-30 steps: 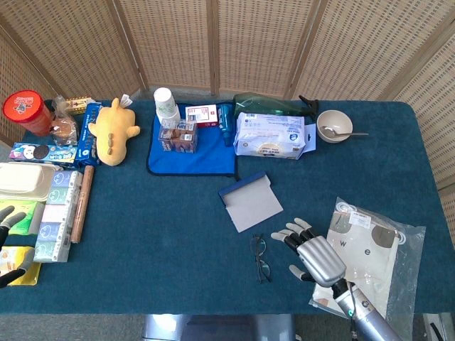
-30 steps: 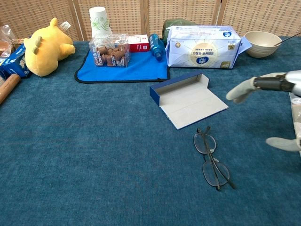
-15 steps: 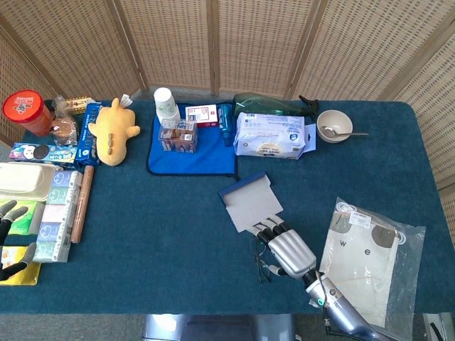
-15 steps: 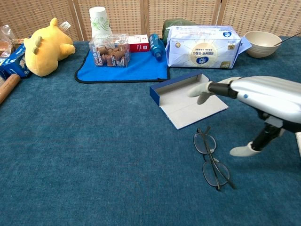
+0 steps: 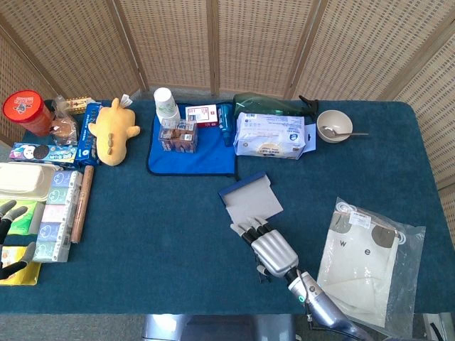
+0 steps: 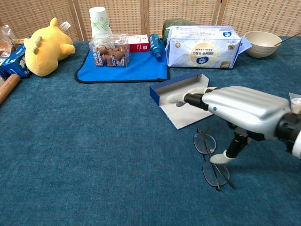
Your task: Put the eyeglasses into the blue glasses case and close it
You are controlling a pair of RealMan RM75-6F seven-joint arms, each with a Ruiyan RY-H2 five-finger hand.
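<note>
1. Near the front edge of the counter (image 5: 142, 234), your right robot hand (image 5: 274, 253) hangs over the eyeglasses (image 6: 211, 159), fingers stretched forward and spread, the thumb angled down.
2. In the chest view the thumb tip sits at the bridge of the eyeglasses; whether it touches the frame you cannot tell from here. The right robot hand holds nothing.
3. The eyeglasses lie flat on the blue cloth, folded up, one lens nearer the case and the other nearer you.
4. The blue glasses case (image 6: 187, 99) lies open just beyond the eyeglasses, lid flat, its grey lining facing up. Your outstretched fingers (image 6: 179, 98) reach over its lining.
5. Your left robot hand (image 5: 10, 238) shows only at the far left edge of the head view, fingers apart and holding nothing, beside the snack packets.
6. To the right of your right robot hand lies a clear plastic bag (image 5: 367, 253) with white contents.
7. Along the back of the counter stand a yellow plush toy (image 6: 44, 45), a paper cup (image 6: 99, 22) on a blue mat (image 6: 136, 68), a wet-wipes pack (image 6: 203, 46) and a bowl (image 6: 262, 44) with a spoon.
</note>
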